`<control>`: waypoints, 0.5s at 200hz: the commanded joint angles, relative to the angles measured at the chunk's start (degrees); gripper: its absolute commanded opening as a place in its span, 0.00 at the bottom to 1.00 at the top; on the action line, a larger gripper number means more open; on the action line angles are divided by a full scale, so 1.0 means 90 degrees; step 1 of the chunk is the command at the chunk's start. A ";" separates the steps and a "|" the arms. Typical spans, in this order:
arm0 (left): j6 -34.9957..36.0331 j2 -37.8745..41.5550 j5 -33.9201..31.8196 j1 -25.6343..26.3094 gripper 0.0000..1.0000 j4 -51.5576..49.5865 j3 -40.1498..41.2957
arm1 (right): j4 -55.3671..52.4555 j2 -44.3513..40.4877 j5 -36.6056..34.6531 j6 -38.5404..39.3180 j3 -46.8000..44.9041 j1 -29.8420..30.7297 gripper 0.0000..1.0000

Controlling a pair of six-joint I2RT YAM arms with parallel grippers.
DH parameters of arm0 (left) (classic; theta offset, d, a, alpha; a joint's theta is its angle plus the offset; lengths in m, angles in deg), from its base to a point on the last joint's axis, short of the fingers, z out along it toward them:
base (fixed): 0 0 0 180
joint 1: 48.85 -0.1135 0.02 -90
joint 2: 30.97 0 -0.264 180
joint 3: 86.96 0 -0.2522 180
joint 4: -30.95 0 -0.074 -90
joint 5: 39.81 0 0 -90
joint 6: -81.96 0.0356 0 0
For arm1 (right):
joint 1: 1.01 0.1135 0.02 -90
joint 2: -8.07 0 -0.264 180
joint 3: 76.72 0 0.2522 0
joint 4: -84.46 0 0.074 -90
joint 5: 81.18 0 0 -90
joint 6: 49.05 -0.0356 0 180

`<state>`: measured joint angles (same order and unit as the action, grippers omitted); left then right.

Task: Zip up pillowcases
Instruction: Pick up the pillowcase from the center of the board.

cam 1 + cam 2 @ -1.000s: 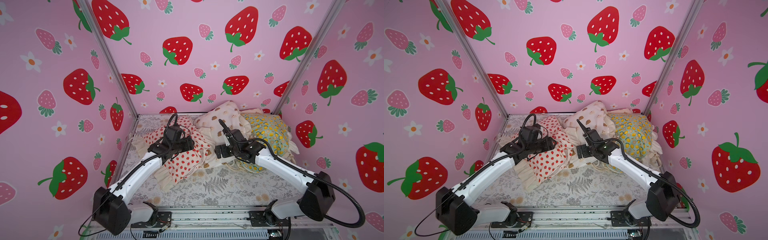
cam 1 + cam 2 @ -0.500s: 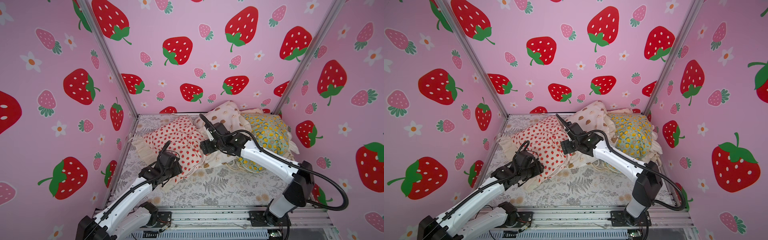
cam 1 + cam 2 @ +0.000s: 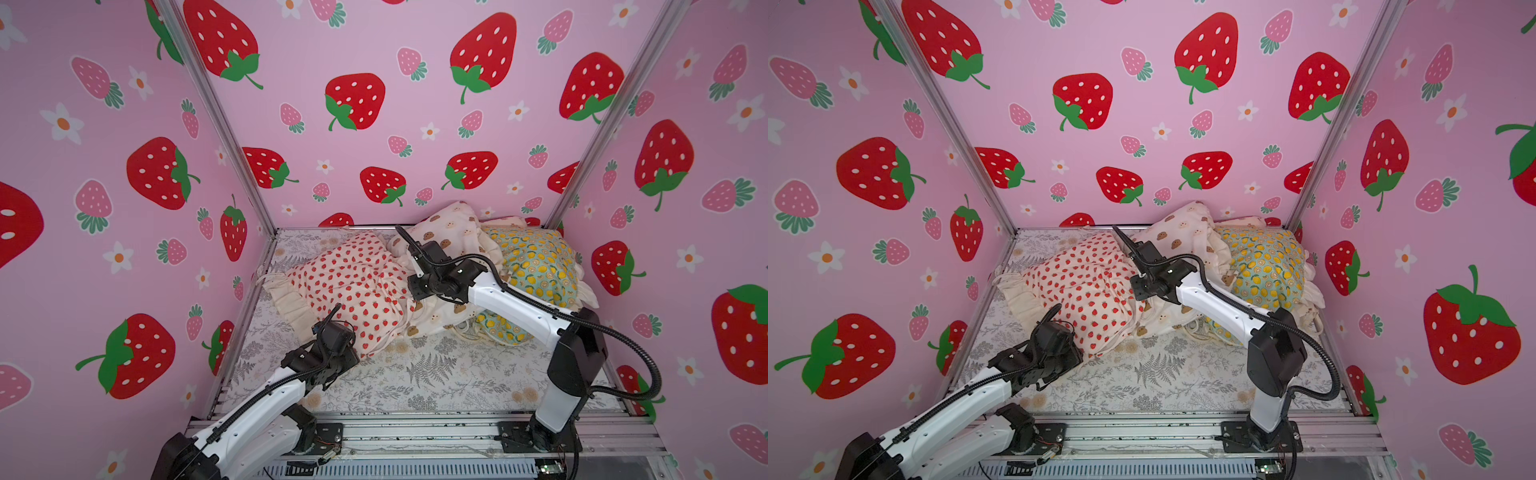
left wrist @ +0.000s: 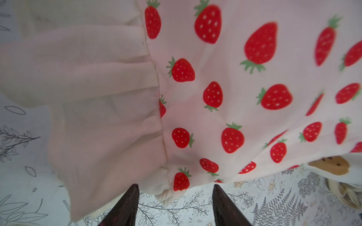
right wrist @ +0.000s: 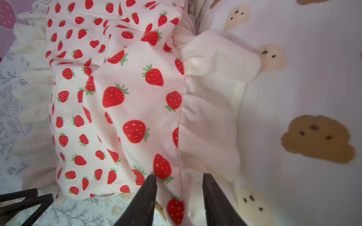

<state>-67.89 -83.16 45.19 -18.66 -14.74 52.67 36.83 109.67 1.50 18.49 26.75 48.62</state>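
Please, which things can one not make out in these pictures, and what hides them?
- Zipper of the strawberry pillowcase: shows in no view; open or shut is unknown.
- right gripper: hidden under its wrist in both top views; the right wrist view shows cloth between the jaws, grip unclear.
- bear-print cloth: one pillowcase or two? The right arm crosses it in both top views.
- lemon pillowcase: near edge behind the right arm.
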 commanded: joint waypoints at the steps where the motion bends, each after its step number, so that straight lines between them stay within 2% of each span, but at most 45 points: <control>1: -0.0326 -0.0108 -0.0212 0.0132 0.63 0.0138 0.0089 | 0.0038 -0.0095 -0.0013 -0.0039 -0.0188 -0.0096 0.35; 19: -0.0427 -0.0153 -0.0294 0.0217 0.63 0.0343 0.0217 | 0.0098 -0.0136 0.0038 -0.0090 -0.0311 -0.0148 0.32; 66: -0.0542 -0.0533 -0.0395 0.0229 0.62 0.0881 0.0419 | 0.0174 -0.0181 0.0136 -0.0100 -0.0454 -0.0156 0.32; 100: -0.0654 -0.0641 -0.0557 0.0229 0.55 0.1152 0.0562 | 0.0198 -0.0205 0.0100 -0.0117 -0.0547 -0.0172 0.32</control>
<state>-71.94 -88.40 43.09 -16.86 -6.63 56.65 38.54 109.35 2.27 18.10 22.88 47.24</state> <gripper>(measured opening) 0.568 0.321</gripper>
